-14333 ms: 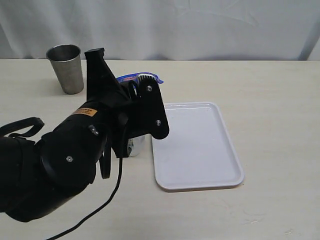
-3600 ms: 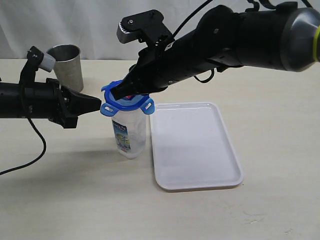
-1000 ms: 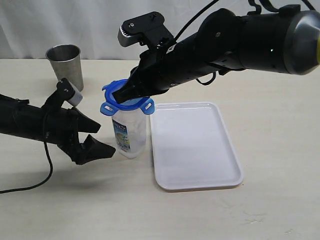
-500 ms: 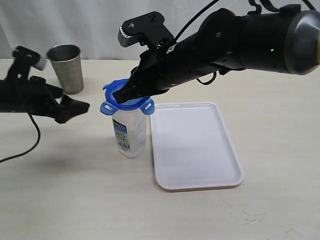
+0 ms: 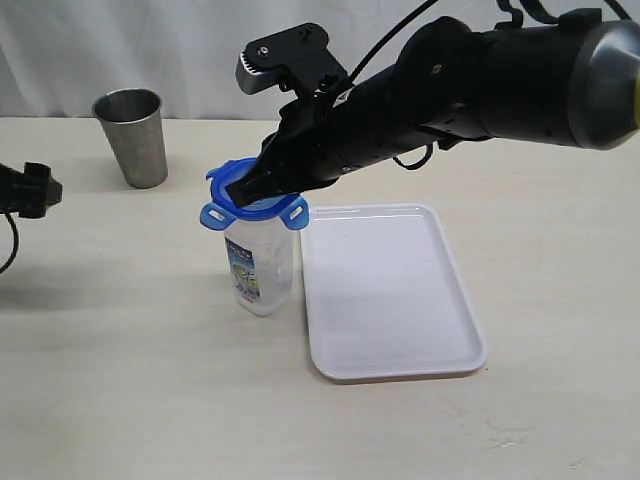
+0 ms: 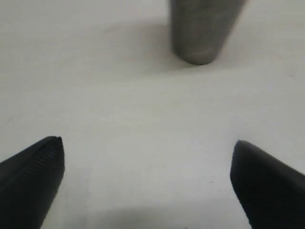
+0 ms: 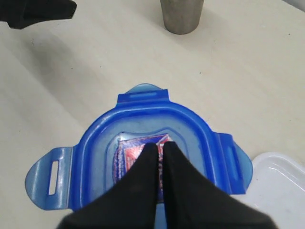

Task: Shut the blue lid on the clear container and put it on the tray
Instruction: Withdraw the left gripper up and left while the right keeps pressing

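Note:
The clear container [image 5: 261,268] stands upright on the table just left of the tray [image 5: 392,295]. The blue lid [image 5: 252,204] sits on top of it with its flaps [image 7: 50,177] sticking outwards. My right gripper [image 5: 245,190] is shut with nothing between its fingers. Its tips [image 7: 159,146] rest on the red-blue sticker in the middle of the blue lid [image 7: 143,121]. My left gripper [image 6: 147,142] is open and empty over bare table. It is far left of the container, and only a black end of it [image 5: 28,190] shows at the exterior view's edge.
A steel tumbler cup [image 5: 133,136] [image 6: 204,28] stands at the back left, also seen ahead of the left fingers and beyond the lid [image 7: 182,14]. A white curtain hangs behind the table. A corner of the tray [image 7: 282,181] lies beside the lid.
My left arm has pulled away from the container to the left, almost out of the exterior view. The right gripper has stayed pressed on the lid.

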You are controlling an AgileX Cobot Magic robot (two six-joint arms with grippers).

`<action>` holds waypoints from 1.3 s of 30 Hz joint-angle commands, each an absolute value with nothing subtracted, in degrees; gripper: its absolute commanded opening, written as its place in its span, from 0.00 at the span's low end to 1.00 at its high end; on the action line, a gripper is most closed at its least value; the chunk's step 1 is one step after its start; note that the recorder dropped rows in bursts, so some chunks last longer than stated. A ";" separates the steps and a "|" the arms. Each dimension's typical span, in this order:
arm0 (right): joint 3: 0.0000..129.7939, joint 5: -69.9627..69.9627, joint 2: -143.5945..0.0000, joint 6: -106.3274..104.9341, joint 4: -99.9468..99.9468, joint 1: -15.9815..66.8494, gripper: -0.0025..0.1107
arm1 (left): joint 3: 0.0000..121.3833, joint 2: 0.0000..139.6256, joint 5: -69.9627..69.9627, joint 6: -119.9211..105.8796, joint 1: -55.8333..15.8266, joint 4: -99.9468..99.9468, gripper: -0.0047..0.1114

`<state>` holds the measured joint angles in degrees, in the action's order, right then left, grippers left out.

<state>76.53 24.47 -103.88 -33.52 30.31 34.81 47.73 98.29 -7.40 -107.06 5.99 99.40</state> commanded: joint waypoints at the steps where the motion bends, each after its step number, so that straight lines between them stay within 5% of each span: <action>1: 76.03 25.41 -103.52 -33.92 29.30 34.78 0.06 | 48.18 96.79 1.85 -101.95 5.89 99.95 0.84; 9: 76.03 25.31 -103.52 -34.03 29.15 34.67 0.06 | 48.08 95.33 13.73 -65.30 5.89 94.28 0.84; 15: 76.03 25.02 -103.52 -34.18 29.15 34.67 0.06 | 49.18 90.89 3.47 -34.80 6.01 84.07 0.84; 21: 76.03 25.37 -103.52 -34.18 29.15 34.67 0.06 | 55.01 90.74 -11.88 -40.09 6.12 88.52 0.84; 23: 76.03 25.37 -103.52 -34.18 29.15 34.67 0.06 | 54.48 88.79 3.46 -62.32 2.36 95.41 0.84; 25: 76.03 25.37 -103.52 -34.18 29.15 34.67 0.06 | 51.48 86.41 31.05 -57.01 -3.81 80.82 0.84; 28: 76.03 25.39 -103.52 -34.28 29.15 34.67 0.06 | 44.17 83.03 28.69 -11.14 -5.21 31.42 0.84; 33: 76.03 25.64 -103.52 -34.26 29.15 34.67 0.06 | 43.35 84.19 30.23 26.92 -4.74 -9.01 0.84; 39: 76.03 25.78 -103.52 -34.26 29.15 34.67 0.06 | 39.63 84.19 33.10 21.83 -4.60 -6.71 0.84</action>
